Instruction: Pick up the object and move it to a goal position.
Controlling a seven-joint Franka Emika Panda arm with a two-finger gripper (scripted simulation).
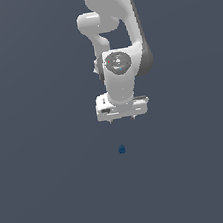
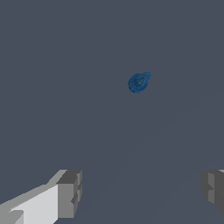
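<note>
— While the gripper [image 1: 122, 119] hangs from the white arm [image 1: 118, 41], how do its jaws stand?

— Spread wide. In the wrist view the two fingers [image 2: 70, 192] sit far apart with bare grey floor [image 2: 65, 87] between them, and nothing is held. In the exterior view only the two small tips show under the white hand.

— And the object [image 1: 121, 149]?

— It lies on the floor, clear of the gripper and not touching either finger. In the exterior view it appears below the fingertips, roughly under the gap between them, perhaps a shade toward the finger on the exterior view's left.

— Does the wrist view agree?

— Mostly. There the object [image 2: 139, 82] shows as a small dark blue roundish lump with a little point on one side, lying ahead of the fingers rather than right between them. It sits within the span of the two fingers, closer to the line of one than the other.

— So it is off centre?

— A little, yes. How high the gripper hangs above it I cannot tell; I can only say there is open space between them.
</note>
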